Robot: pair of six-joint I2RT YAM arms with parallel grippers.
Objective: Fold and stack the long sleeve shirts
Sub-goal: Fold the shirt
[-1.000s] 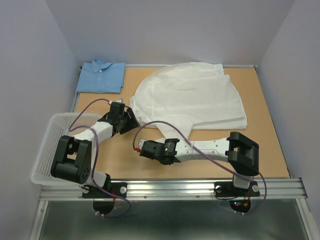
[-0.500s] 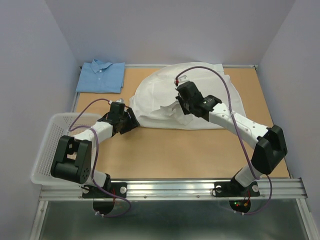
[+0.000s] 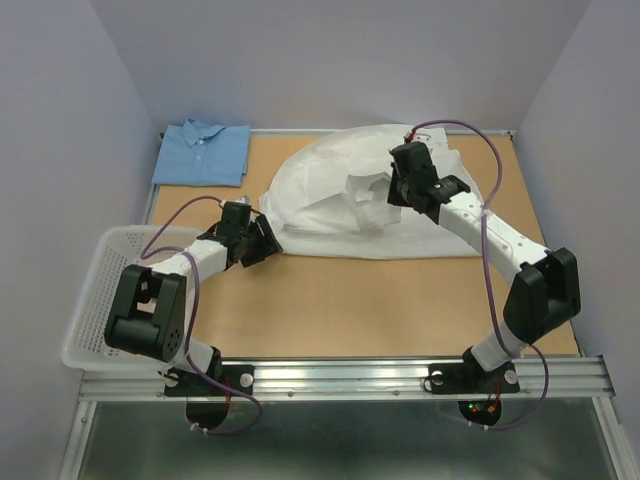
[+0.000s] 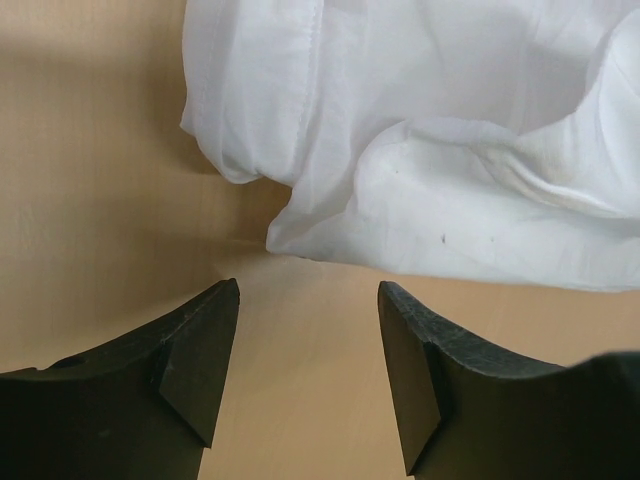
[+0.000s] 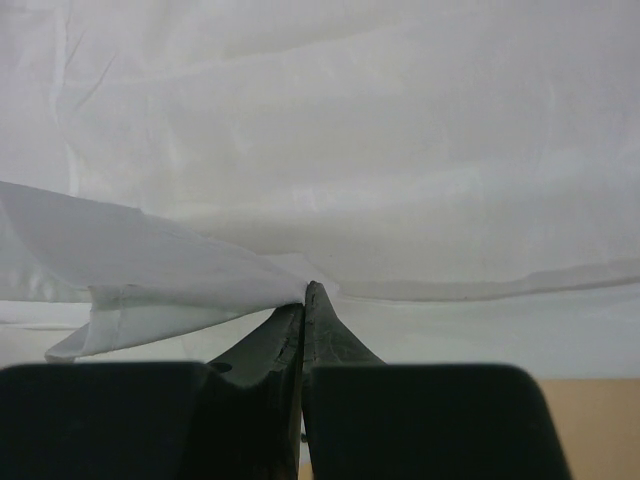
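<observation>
The white shirt lies spread over the far right part of the bench. Its outline is rounded on the left and straighter along its near edge, and the cloth is thin and creased. A loose strip of it stands raised and crumpled across the middle. The right tool is clenched on that strip. In the right wrist view the two fingers meet at the tips with a flap of white cloth caught there and trailing off to the left.

The light blue shirt sits folded into a neat rectangle at the far left corner, collar on the far side, well apart from the white one.

The left tool is released, its jaws apart above bare wood just beside the white shirt's left near edge and touching no cloth.

The right arm covers part of the white shirt's far right side. Whether the pinched strip is a sleeve or a hem cannot be told. The left wrist view cuts the shirt off at the top and right. The left arm hides part of the white mesh basket at the near left.
</observation>
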